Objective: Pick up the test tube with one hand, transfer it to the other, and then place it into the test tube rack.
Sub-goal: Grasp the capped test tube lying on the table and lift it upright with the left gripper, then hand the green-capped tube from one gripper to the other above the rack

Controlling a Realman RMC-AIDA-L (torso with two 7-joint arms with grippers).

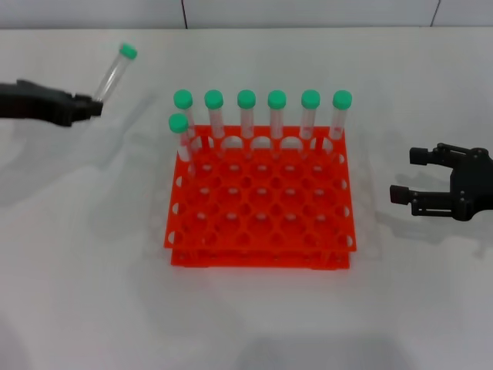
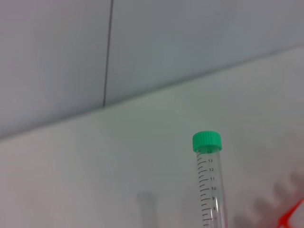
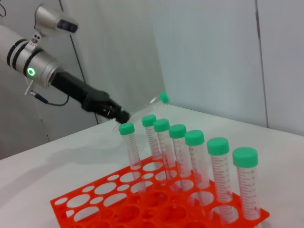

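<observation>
My left gripper (image 1: 94, 108) is raised at the far left, shut on the lower end of the test tube (image 1: 114, 75). The tube tilts up and to the right, green cap on top. In the left wrist view the tube (image 2: 209, 190) rises with its cap against the white table top. The right wrist view shows the left gripper (image 3: 115, 113) on its green-lit wrist holding the tube (image 3: 162, 98) behind the rack. The orange-red rack (image 1: 262, 231) stands in the middle, with several other green-capped tubes (image 1: 246, 116) along its back. My right gripper (image 1: 407, 176) is open and empty, right of the rack.
The white table (image 1: 92, 270) ends at a pale wall (image 1: 308, 11) behind the rack. One of the rack's tubes (image 1: 180, 135) stands alone in the second row at the left corner. The rack also shows in the right wrist view (image 3: 118, 204) and a corner in the left wrist view (image 2: 292, 216).
</observation>
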